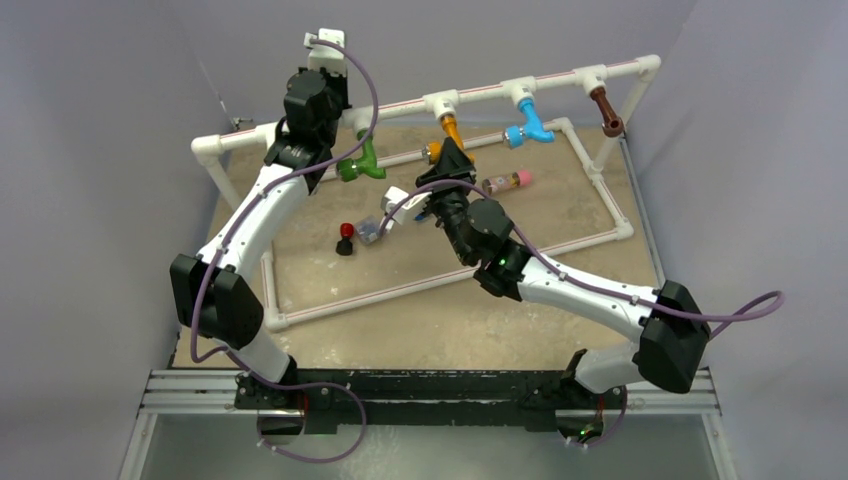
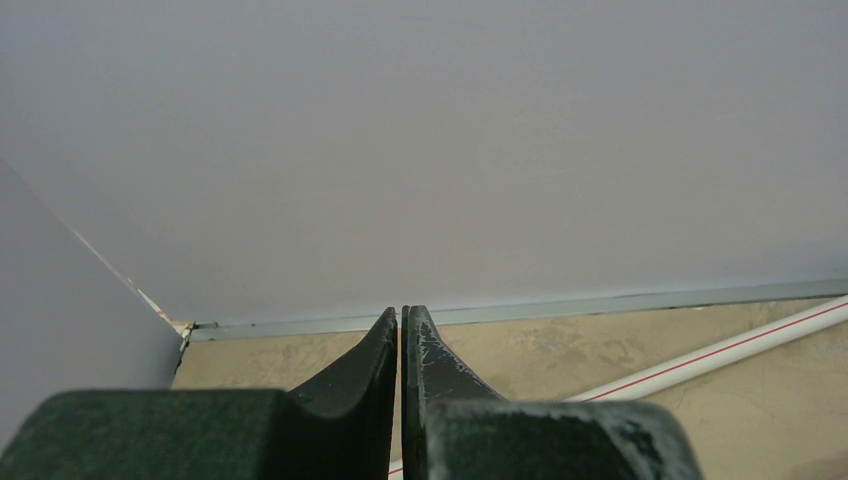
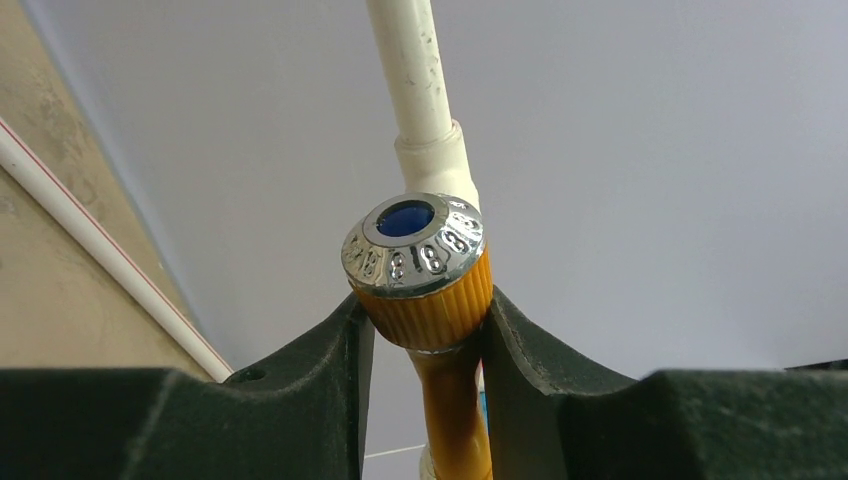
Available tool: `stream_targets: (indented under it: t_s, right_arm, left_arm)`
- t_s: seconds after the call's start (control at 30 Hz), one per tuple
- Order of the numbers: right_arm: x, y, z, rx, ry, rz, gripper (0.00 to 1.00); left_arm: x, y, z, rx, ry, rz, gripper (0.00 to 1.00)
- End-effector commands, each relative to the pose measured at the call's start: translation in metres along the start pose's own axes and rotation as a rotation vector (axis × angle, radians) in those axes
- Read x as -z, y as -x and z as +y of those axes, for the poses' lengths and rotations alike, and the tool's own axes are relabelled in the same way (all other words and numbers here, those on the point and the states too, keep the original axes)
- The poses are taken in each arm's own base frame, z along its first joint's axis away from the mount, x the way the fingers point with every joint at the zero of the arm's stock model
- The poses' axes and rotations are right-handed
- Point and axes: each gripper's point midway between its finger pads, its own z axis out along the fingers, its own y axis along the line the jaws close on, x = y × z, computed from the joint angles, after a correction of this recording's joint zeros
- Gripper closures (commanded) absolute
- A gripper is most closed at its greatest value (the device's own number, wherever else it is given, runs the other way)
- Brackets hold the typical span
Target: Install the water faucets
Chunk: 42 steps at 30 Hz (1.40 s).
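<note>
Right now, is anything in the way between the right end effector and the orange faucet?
No, nothing visible is in the way. The fingers of the right end effector press both sides of the orange faucet at its ridged collar. The faucet already hangs right below the white tee.

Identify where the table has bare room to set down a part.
Free: the tabletop strip between the front pipe rail and the arm bases; also right of the pink-and-brown cylinder. Crowded: around the right gripper, orange faucet and green faucet.

legible text: none reading clearly | orange faucet | chrome cap: embossed marks showing, resembling 8s, uncertain
</note>
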Motion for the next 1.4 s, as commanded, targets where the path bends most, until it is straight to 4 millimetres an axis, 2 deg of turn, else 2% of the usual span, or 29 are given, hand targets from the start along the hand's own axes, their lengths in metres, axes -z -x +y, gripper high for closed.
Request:
stream_targets:
  t_s: [0.0, 0.13, 0.27, 0.4, 0.5, 0.77, 0.93, 1.03, 1.37]
  right_arm:
    - [0.001, -0.007, -0.017, -0.127, -0.075, 0.047, 0.99]
    - [0.002, -0.009, -0.011, -0.220, -0.099, 0.059, 1.00]
    - [0.000, -0.007, -0.009, -0.404, -0.130, 0.045, 1.00]
    - [-0.003, 0.000, -0.005, -0.646, -0.151, 0.030, 1.00]
    - [-0.004, 0.007, -0.002, -0.896, -0.163, 0.000, 1.00]
    - [0.005, 0.020, 0.002, -1.445, -0.219, -0.085, 1.00]
    - [0.011, 0.029, -0.011, -1.761, -0.245, -0.162, 1.00]
    - [0.012, 0.030, -0.021, -1.883, -0.271, -0.178, 1.00]
    - [0.019, 0.019, -0.031, -2.342, -0.314, -0.201, 1.00]
  left_arm:
    - [0.000, -0.087, -0.014, -0.077, -0.053, 0.244, 0.97]
    - [0.000, -0.087, -0.014, -0.076, -0.053, 0.242, 0.97]
    - [0.000, -0.086, -0.015, -0.076, -0.056, 0.242, 0.97]
    - [0.000, -0.086, -0.014, -0.075, -0.055, 0.242, 0.97]
    - [0.000, -0.087, -0.015, -0.078, -0.056, 0.243, 0.97]
    - [0.000, -0.086, -0.014, -0.077, -0.057, 0.243, 0.97]
    - [0.000, -0.085, -0.014, -0.078, -0.057, 0.241, 0.97]
    - [0.000, -0.085, -0.015, -0.077, -0.061, 0.242, 0.97]
    - [0.001, -0.084, -0.015, -0.076, -0.064, 0.239, 0.97]
